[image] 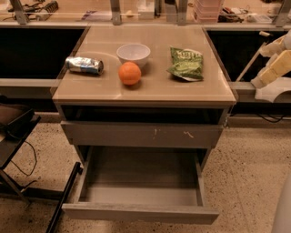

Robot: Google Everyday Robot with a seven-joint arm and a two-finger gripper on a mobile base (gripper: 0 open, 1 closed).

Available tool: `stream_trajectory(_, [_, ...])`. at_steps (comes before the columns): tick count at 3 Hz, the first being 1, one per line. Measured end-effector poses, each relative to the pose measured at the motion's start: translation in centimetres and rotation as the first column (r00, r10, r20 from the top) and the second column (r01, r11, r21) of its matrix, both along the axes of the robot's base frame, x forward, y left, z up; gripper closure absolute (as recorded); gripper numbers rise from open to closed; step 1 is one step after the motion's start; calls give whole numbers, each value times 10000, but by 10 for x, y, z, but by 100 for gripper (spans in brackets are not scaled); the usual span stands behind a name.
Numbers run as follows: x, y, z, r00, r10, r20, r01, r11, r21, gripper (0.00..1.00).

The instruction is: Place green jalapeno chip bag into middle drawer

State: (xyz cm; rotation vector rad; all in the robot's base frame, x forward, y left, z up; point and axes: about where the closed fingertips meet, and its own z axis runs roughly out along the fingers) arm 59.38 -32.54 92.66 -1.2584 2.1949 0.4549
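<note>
The green jalapeno chip bag point(186, 63) lies flat on the right part of the cabinet top point(150, 93), to the right of the white bowl. The middle drawer point(141, 184) is pulled out below, its smooth grey inside bare. Above it sits a shut grey drawer front with pale scratch marks point(142, 134). My gripper point(272, 72) is a pale cream shape at the right edge of the view. It hangs beside the cabinet, to the right of the bag and apart from it, holding nothing that I can see.
A crushed silver-blue can point(85, 65), a white bowl point(133, 53) and an orange point(129, 73) sit on the cabinet top left of the bag. A dark chair frame point(16, 136) stands at the left. A counter with clutter point(145, 9) runs behind.
</note>
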Motion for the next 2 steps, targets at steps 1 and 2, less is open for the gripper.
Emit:
stream_trajectory(1, [40, 17, 26, 9946, -213, 1014, 115, 9953, 967, 0])
stream_trajectory(2, [46, 23, 50, 9861, -133, 1658, -35, 9949, 1008, 0])
